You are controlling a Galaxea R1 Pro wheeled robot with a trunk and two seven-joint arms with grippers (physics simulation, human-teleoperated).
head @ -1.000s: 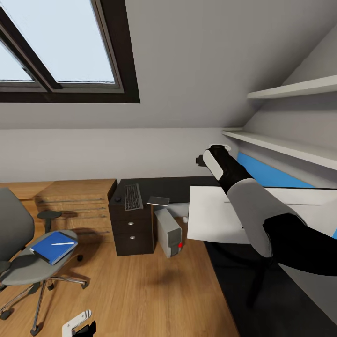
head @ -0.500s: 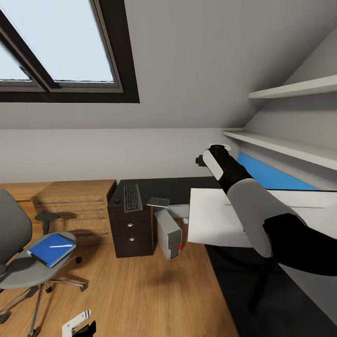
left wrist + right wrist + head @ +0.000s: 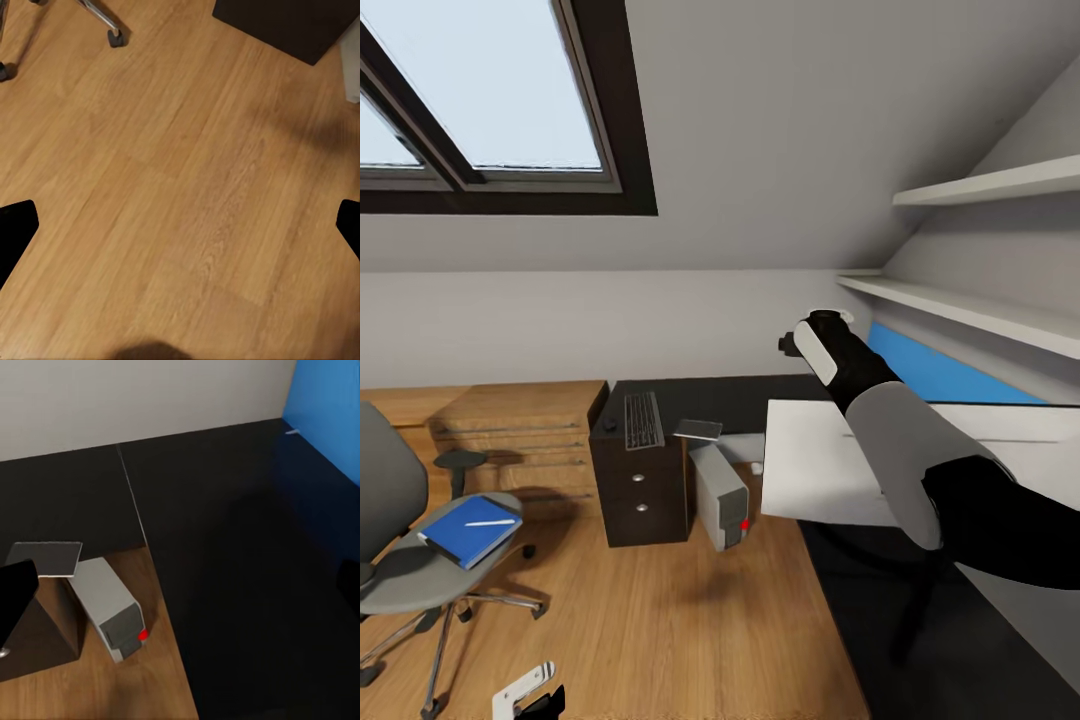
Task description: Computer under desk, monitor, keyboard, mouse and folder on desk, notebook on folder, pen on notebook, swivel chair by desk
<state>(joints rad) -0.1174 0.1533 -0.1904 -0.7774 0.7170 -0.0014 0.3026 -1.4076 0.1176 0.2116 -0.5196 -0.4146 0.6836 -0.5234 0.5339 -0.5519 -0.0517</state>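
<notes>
Right end effector (image 3: 800, 340) (raised) above desk (image 3: 740, 400); folder (image 3: 468, 530) on swivel chair (image 3: 410, 580).

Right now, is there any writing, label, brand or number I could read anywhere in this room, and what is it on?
None: no readable text anywhere.
keyboard: key markings too small to read.
computer: a red light, no lettering.
folder: plain blue cover, no label.
notebook: blank grey cover.
</notes>
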